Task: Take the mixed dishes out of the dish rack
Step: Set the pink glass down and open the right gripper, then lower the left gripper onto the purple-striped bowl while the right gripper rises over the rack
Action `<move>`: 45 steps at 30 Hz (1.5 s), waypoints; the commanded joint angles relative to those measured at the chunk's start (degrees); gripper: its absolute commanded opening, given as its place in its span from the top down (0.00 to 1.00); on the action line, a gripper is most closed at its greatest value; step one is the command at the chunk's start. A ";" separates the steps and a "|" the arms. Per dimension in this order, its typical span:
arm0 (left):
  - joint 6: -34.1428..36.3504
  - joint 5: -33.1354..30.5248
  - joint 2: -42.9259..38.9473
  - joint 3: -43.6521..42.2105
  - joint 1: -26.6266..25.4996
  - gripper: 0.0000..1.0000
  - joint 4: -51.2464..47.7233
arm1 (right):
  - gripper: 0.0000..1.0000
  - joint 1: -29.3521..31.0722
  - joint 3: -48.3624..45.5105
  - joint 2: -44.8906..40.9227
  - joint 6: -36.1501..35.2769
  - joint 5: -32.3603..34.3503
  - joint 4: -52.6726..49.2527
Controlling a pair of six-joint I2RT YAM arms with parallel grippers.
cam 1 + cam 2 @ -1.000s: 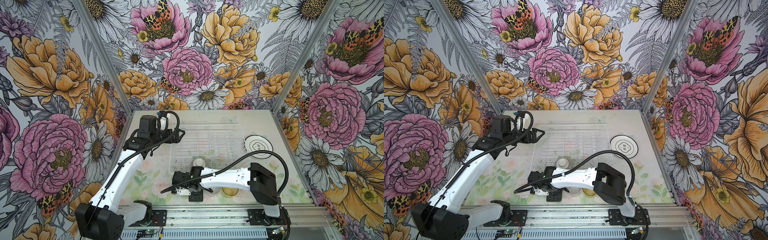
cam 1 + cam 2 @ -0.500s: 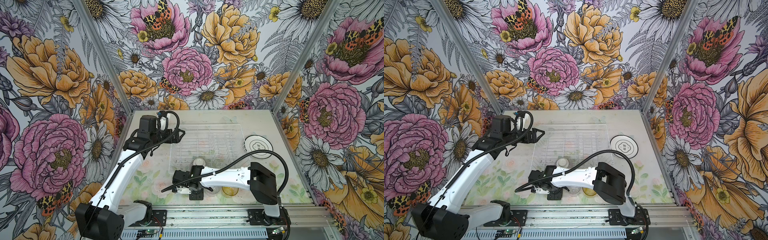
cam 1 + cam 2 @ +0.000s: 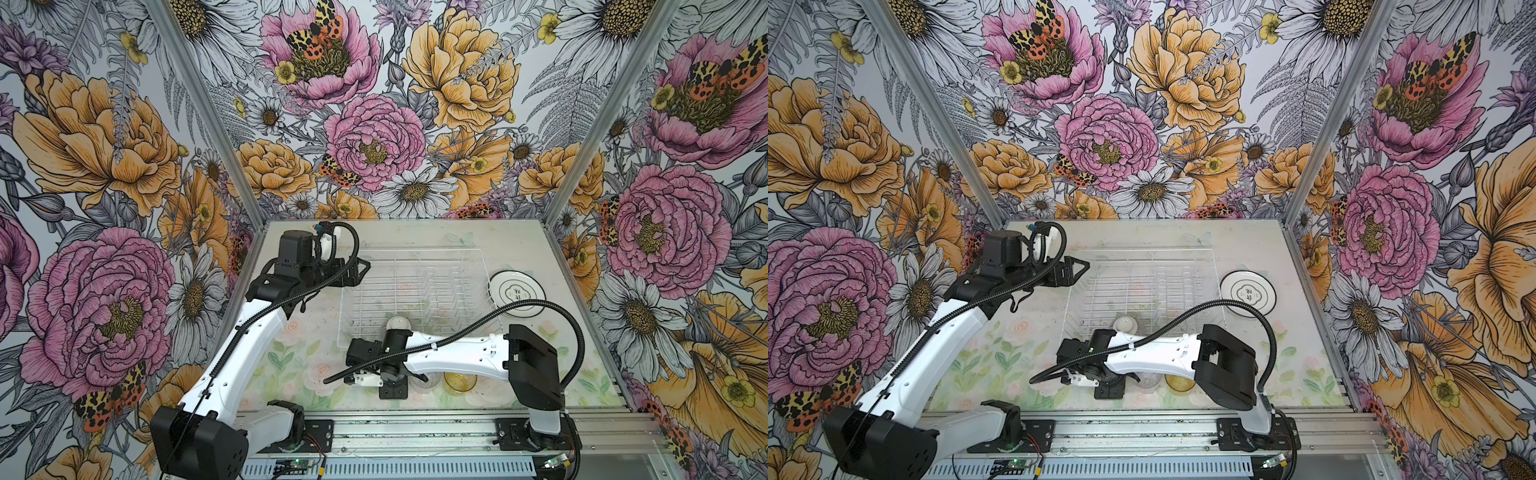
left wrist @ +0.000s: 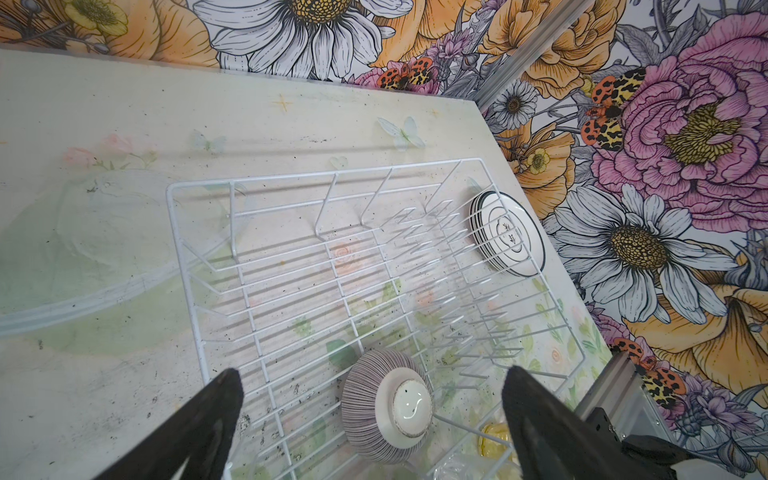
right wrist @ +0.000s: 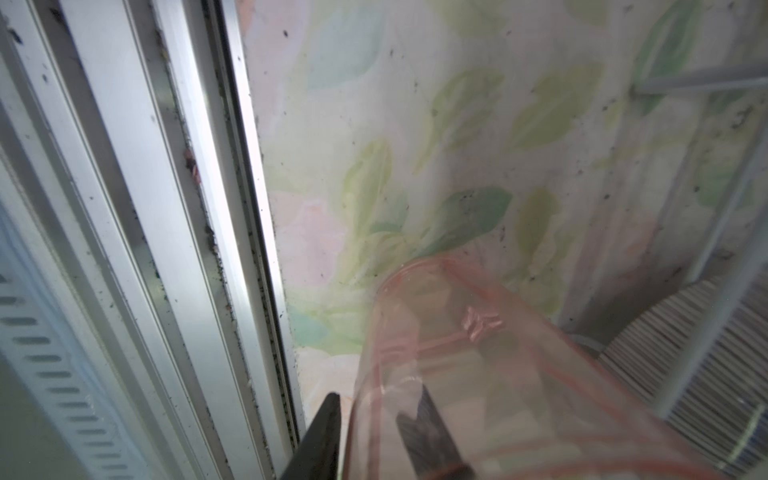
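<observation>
Left arm (image 3: 245,345) and right arm (image 3: 457,353): white links, black joints, corrugated black cables (image 3: 536,302).

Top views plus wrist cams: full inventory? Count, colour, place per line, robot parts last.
dish rack: one, white wire, middle of the table
bowl: one, purple-grey striped, upside down in the rack's near end
plates: one stack (count unclear), white with dark rims, on the table right of the rack
amber tumbler: one, on the table in front of the rack
clear tumbler: one, beside the amber one, partly under the right arm
pink tumbler: one, by the table's front rail
table: one, pale floral
walls: floral print, three sides
left gripper: open, empty, at the rack's left rim
right gripper: jaws straddle the pink tumbler's wall, grip unclear
</observation>
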 commanded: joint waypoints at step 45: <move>5.90 -24.91 21.23 7.04 -32.35 0.14 -15.58 | 0.56 -43.70 -20.58 -45.42 21.07 -13.35 23.88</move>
